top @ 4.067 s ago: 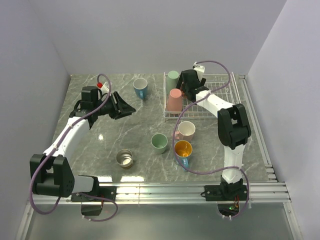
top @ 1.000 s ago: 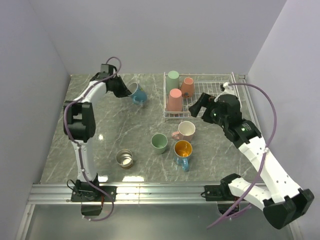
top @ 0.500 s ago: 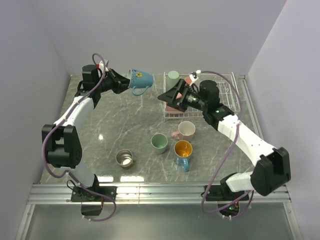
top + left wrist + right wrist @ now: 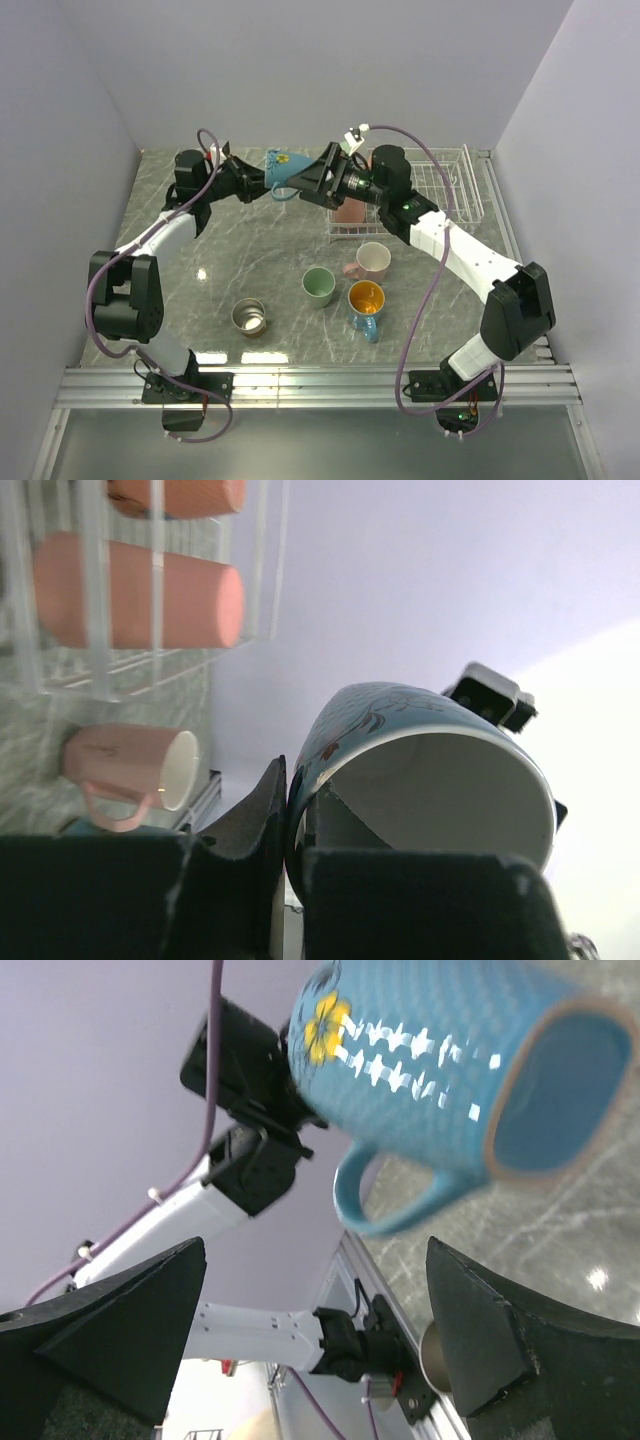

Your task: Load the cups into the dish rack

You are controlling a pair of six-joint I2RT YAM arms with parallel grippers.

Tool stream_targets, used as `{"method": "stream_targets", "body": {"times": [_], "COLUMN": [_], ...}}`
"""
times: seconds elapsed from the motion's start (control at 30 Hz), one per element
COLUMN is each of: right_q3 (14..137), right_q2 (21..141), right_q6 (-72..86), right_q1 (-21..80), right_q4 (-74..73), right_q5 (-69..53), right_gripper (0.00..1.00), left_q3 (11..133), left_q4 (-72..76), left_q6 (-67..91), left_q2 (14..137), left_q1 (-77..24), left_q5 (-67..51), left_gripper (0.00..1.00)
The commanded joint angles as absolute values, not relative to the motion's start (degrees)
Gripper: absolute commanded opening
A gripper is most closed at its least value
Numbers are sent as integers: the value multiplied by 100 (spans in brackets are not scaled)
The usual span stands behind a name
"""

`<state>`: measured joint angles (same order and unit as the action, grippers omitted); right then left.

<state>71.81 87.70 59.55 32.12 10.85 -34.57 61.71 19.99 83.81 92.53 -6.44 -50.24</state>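
My left gripper [image 4: 262, 178] is shut on the rim of a blue mug [image 4: 285, 163] and holds it in the air on its side, left of the dish rack [image 4: 447, 182]. The left wrist view shows the mug [image 4: 420, 770] with one finger inside the rim and one outside. My right gripper [image 4: 308, 178] stands open right at the mug. In the right wrist view the mug [image 4: 430, 1070] hangs just beyond the spread fingers [image 4: 120, 1320], handle towards them. A salmon pink cup [image 4: 348, 212] shows in the rack, and the right arm hides part of the rack.
On the table stand a pale pink mug [image 4: 372, 262], a mint green cup [image 4: 318, 285], a blue cup with an orange inside [image 4: 366, 300] and a steel cup [image 4: 248, 316]. The salmon cup [image 4: 140, 590] and another salmon one [image 4: 180, 492] lie behind rack wires.
The left arm lifted the blue mug off the table and carried it right. The right gripper left the rack and swung left to meet the mug.
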Motion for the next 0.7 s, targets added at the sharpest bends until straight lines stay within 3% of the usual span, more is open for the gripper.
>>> {"method": "stream_targets", "body": {"times": [0.0,0.27,0.37,0.47,0.67], "right_q3": [7637,7682,7673,7682,7866], "right_q2": [8903,8991,9017,9079,9167], "right_q6": [5941,6196,6310,6547,6636], "right_q1": [3313,3331,3331,3340,3428], "right_q4": [1336,1564,1704,1950,1969], "right_q5": [-3481,-3384,-3384,-3445,-3367], "right_gripper": [96,92,82,67,57], "left_q3": [6275,6284,6153,5968,5959], "left_q4": [3294,3489,3681,3919,3938], "left_q6": [9096,9360,9465,9589,9598], "left_q2": [8833,8798,8763,8728,8798], "left_q1": [-799,-1028,-1125,-1221,-1397], "left_q5": [-5265,-5168,-5107,-4993,-4896], "left_gripper": [0,0,0,0,0]}}
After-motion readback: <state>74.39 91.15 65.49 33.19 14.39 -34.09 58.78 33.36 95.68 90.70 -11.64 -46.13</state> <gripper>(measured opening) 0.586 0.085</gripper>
